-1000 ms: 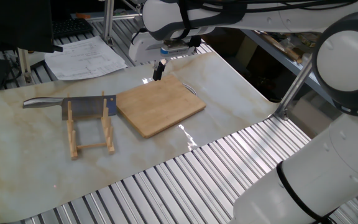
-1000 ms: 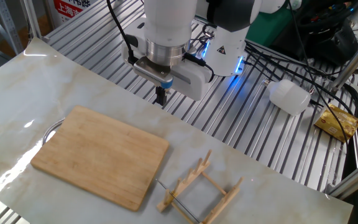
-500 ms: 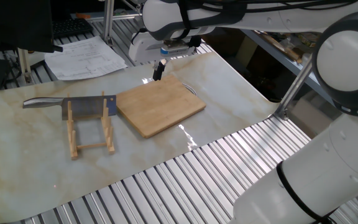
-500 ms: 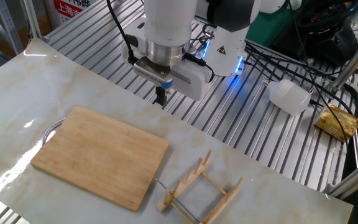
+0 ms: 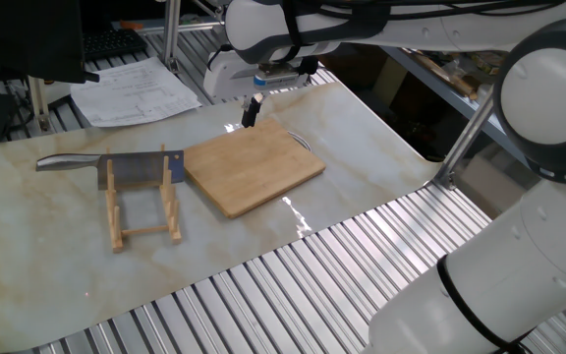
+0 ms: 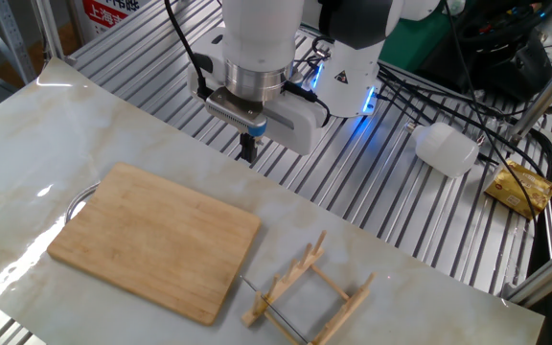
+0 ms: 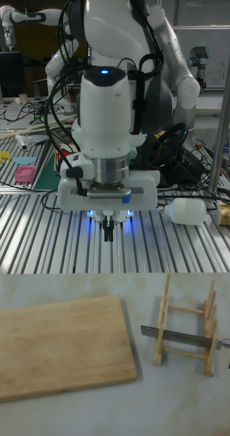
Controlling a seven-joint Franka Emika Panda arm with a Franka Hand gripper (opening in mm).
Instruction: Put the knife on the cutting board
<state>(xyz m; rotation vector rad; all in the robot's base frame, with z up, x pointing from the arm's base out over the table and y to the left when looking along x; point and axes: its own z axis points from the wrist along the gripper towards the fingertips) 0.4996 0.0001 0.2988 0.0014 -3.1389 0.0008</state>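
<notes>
The knife [image 5: 131, 168], a grey cleaver with a silver handle pointing left, rests on edge across the slots of a wooden peg rack [image 5: 145, 208]. In the tall fixed view the knife [image 7: 184, 334] shows as a thin bar through the rack [image 7: 187, 332]. The cutting board [image 5: 254, 167] lies flat just right of the rack, with nothing on it. My gripper [image 5: 251, 110] hangs above the board's far edge, well away from the knife, its fingers together and empty. The gripper [image 6: 248, 149] and the cutting board [image 6: 156, 240] also show in the other fixed view.
A metal loop handle [image 5: 303, 141] sticks out from the board's far right edge. Printed papers [image 5: 136, 90] lie at the back left. A white bottle [image 6: 446, 149] and a yellow packet [image 6: 520, 187] sit on the slatted metal table beyond the marble mat.
</notes>
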